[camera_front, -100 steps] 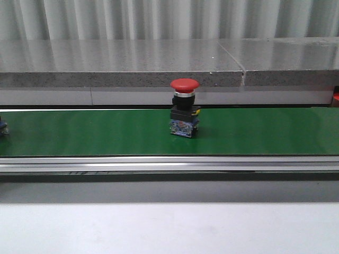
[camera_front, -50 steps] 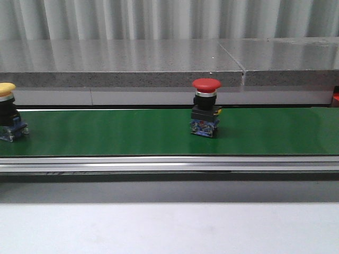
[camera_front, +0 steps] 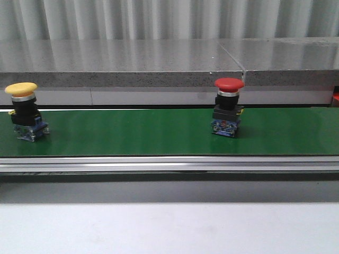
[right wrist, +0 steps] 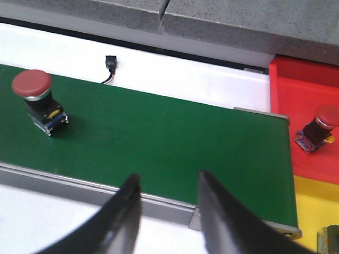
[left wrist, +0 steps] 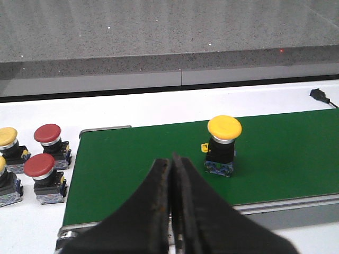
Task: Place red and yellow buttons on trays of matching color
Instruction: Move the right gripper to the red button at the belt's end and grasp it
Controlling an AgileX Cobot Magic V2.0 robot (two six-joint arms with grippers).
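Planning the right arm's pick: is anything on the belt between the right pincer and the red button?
Nothing visible. In the right wrist view, only bare green belt lies between the open right pincer and the red button.

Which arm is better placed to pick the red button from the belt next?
Probably the right. Its open gripper faces the red button, with the red tray nearby. The left gripper is shut and faces the yellow button.

2 buttons on belt point(camera_front: 132, 132): one point(camera_front: 24, 111) far left, other point(camera_front: 228, 107) right of ctr.
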